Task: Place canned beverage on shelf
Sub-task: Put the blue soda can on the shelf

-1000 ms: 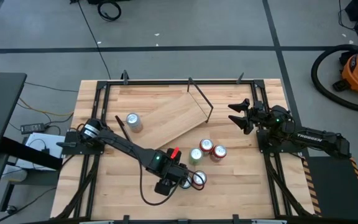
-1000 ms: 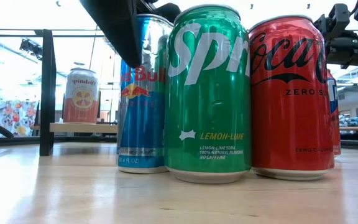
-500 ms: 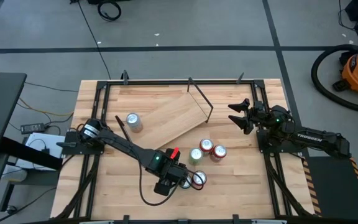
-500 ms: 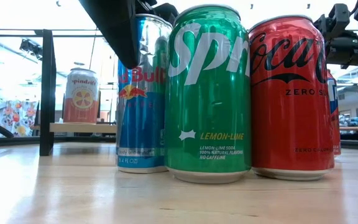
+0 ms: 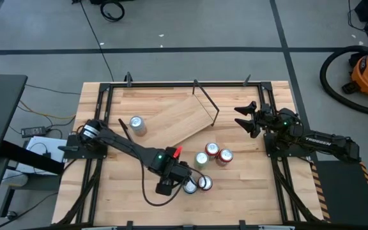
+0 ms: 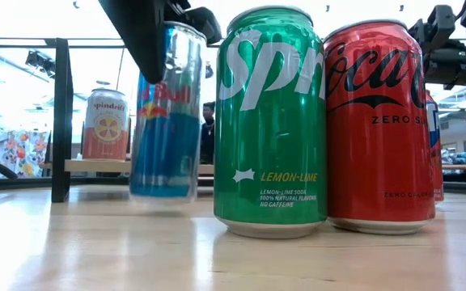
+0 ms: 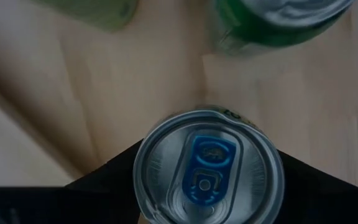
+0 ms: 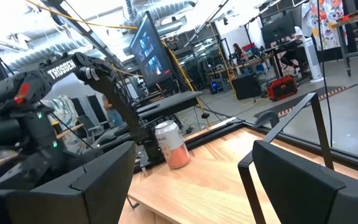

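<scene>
My left gripper [image 5: 183,184] is shut on a blue and silver Red Bull can [image 6: 164,113] near the table's front middle. The can's top with its blue tab fills the left wrist view [image 7: 207,168]. The shelf [image 5: 177,121], a light wood plank with black rod brackets, lies slanted at the far middle. A pink Spindrift can [image 5: 137,125] stands upright on its left end, also in the low view [image 6: 105,124]. My right gripper [image 5: 245,118] is open and empty at the table's right side, its fingers wide apart in the right wrist view [image 8: 188,180]. My left gripper pinches the Red Bull can by its upper wall just under the rim [image 7: 148,155], one dark finger on each side. The fingers come from above, pointing down. The can hangs below them, tipped a little, its base [image 6: 162,194] clear of the table.
A green Sprite can [image 6: 269,121] and a red Coke Zero can [image 6: 374,121] stand right beside the held can. In the high view several cans cluster at the middle right [image 5: 212,153], two more [image 5: 204,183] next to my left gripper. A black frame [image 5: 101,102] edges the table.
My left gripper has gone up and a little toward the table's left edge with the Red Bull can. The can stood on the table beside the Sprite can; now it is lifted clear, tipped, and apart from the Sprite can.
</scene>
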`<move>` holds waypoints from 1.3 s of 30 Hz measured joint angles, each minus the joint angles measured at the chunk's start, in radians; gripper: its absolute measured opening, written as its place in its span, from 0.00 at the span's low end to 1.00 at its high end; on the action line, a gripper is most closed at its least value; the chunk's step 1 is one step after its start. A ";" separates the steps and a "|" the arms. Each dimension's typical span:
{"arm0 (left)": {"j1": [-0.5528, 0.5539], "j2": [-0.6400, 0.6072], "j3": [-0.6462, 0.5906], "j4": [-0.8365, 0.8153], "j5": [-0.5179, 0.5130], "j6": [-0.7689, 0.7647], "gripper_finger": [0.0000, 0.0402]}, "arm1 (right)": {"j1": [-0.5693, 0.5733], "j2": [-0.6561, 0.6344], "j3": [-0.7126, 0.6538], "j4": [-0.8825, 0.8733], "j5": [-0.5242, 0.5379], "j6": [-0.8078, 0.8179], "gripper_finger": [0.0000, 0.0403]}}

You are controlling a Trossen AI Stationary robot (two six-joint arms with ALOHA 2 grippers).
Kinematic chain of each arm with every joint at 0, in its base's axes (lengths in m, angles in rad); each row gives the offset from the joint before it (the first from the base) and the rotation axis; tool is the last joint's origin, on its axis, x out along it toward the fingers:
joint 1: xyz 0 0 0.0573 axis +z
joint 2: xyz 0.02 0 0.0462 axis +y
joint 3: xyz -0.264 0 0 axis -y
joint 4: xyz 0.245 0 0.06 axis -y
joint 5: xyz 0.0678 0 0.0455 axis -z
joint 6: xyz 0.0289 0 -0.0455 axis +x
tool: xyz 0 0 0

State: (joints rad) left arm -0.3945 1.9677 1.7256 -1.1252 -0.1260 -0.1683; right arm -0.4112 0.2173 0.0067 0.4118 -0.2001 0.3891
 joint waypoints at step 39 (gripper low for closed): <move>0.111 -0.204 0.002 -0.148 -0.138 -0.017 0.63 | 0.024 0.009 0.000 0.006 -0.002 -0.017 0.83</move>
State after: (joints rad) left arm -0.2832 1.7641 1.7271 -1.2735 -0.2643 -0.1851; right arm -0.3874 0.2264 0.0067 0.4178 -0.2020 0.3721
